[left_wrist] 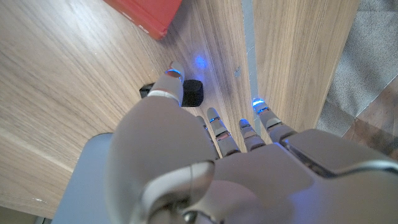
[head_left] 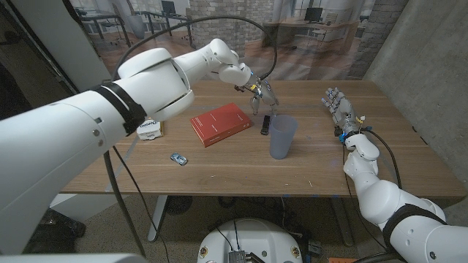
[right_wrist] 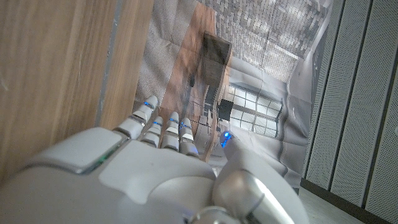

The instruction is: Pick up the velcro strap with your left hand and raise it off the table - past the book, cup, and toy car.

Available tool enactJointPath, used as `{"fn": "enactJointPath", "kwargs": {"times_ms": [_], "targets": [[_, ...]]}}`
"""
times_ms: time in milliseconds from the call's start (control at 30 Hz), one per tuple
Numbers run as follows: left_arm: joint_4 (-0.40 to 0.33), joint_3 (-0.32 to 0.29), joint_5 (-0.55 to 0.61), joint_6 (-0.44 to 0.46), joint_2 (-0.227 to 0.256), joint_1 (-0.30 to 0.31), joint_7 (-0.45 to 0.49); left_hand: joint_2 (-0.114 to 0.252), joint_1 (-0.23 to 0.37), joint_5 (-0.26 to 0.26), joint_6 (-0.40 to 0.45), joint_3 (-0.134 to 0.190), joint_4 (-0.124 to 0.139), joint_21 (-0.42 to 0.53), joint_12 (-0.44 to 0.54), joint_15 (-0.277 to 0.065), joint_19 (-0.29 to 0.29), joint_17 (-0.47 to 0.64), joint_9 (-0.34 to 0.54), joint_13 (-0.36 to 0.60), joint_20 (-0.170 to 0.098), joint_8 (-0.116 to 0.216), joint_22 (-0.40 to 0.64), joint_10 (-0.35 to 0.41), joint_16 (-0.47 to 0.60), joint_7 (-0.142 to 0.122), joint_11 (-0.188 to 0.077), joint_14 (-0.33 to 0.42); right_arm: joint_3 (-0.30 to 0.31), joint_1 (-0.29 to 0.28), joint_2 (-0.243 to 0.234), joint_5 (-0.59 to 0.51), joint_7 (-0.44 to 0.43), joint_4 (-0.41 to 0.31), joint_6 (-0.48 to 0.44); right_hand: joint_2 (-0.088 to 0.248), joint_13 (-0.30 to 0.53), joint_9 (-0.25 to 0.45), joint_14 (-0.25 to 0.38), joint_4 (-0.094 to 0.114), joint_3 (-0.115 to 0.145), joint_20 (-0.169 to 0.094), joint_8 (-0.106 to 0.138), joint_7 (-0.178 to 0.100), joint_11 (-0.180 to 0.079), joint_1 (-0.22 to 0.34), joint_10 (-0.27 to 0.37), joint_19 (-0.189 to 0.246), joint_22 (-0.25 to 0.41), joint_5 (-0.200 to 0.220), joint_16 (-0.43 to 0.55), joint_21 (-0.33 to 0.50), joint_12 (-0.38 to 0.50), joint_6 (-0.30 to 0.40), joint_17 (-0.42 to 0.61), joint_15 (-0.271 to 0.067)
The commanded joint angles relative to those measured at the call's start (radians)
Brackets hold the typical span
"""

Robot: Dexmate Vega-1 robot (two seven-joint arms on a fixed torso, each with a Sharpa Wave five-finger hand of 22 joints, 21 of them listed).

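The black velcro strap [head_left: 266, 125] lies on the table between the red book [head_left: 220, 123] and the grey-blue cup [head_left: 283, 136], close against the cup. My left hand [head_left: 256, 89] hovers just behind and above the strap, fingers pointing down and apart, holding nothing. In the left wrist view the strap [left_wrist: 192, 93] shows right beyond the tips of my left hand [left_wrist: 205, 162], partly hidden by one finger, with the book's corner [left_wrist: 146, 12] farther off and the cup [left_wrist: 90, 174] beside the hand. The small toy car [head_left: 178, 157] sits near the front left.
My right hand [head_left: 340, 109] stands at the table's right side, fingers up and spread, holding nothing; it also shows in its own wrist view [right_wrist: 155, 168]. A white object [head_left: 150, 130] lies left of the book. The table [head_left: 219, 172] has a seam [left_wrist: 247, 56].
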Motion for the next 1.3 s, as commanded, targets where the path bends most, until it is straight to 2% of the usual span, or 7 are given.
{"fn": "enactJointPath", "kwargs": {"times_ms": [33, 800, 967, 1100, 1300], "targets": [[0.006, 0.024, -0.013, 0.037, -0.006, 0.009, 0.002, 0.001, 0.015, -0.001, 0.011, -0.008, 0.0, -0.007, 0.011, -0.046, 0.006, 0.003, 0.004, 0.003, -0.002, 0.01, 0.003, 0.008, 0.002, 0.004, -0.002, 0.008, 0.002, 0.01, -0.004, -0.002, -0.001, 0.02, 0.013, 0.006, 0.003, 0.004, 0.005, -0.001, 0.001, -0.01, -0.004, 0.005, 0.01, -0.006, 0.001, -0.003, 0.006, -0.004, 0.005, -0.001, -0.001, 0.004, 0.003, 0.009], [0.013, 0.074, -0.061, 0.138, -0.021, 0.036, -0.019, 0.012, 0.027, -0.003, 0.022, -0.022, 0.002, -0.01, 0.019, -0.049, 0.011, 0.003, 0.004, 0.009, 0.001, 0.022, 0.003, 0.026, 0.003, 0.002, -0.003, 0.017, -0.003, 0.015, -0.01, -0.015, -0.023, 0.026, 0.022, 0.004, 0.003, 0.004, 0.006, -0.005, 0.0, -0.009, -0.005, 0.005, 0.01, -0.005, -0.001, -0.004, 0.006, -0.01, 0.004, -0.008, -0.002, 0.002, 0.002, 0.011], [0.013, 0.088, -0.077, 0.164, -0.017, 0.043, 0.011, 0.016, 0.033, -0.004, 0.046, -0.028, 0.002, -0.009, 0.028, -0.058, 0.017, 0.003, 0.005, 0.011, 0.002, 0.035, 0.003, 0.046, 0.007, 0.002, -0.004, 0.035, -0.004, 0.024, -0.016, -0.022, -0.027, 0.047, 0.034, 0.003, 0.003, 0.004, 0.007, -0.006, 0.0, -0.008, -0.005, 0.005, 0.009, -0.005, -0.001, -0.005, 0.006, -0.011, 0.004, -0.01, -0.002, 0.0, 0.002, 0.012], [0.013, 0.091, -0.104, 0.193, -0.011, 0.053, 0.032, 0.028, 0.043, -0.007, 0.091, -0.036, 0.003, -0.004, 0.048, -0.073, 0.037, 0.003, 0.005, 0.017, 0.002, 0.059, 0.004, 0.089, 0.014, 0.003, -0.002, 0.073, -0.003, 0.04, -0.022, -0.026, -0.024, 0.078, 0.046, 0.002, 0.003, 0.004, 0.007, -0.007, 0.0, -0.008, -0.005, 0.005, 0.007, -0.004, -0.001, -0.005, 0.006, -0.011, 0.004, -0.011, -0.002, 0.0, 0.001, 0.011], [0.014, 0.088, -0.195, 0.24, -0.01, 0.064, 0.002, 0.033, 0.04, -0.009, 0.094, -0.043, 0.007, -0.002, 0.049, -0.071, 0.045, 0.003, 0.006, 0.019, 0.003, 0.063, 0.004, 0.09, 0.012, 0.004, -0.002, 0.081, -0.001, 0.064, -0.033, -0.04, -0.028, 0.125, 0.066, 0.004, 0.002, 0.004, 0.008, -0.007, 0.0, -0.009, -0.005, 0.005, 0.009, -0.005, -0.001, -0.005, 0.006, -0.012, 0.004, -0.012, -0.002, -0.001, 0.001, 0.012]]}}
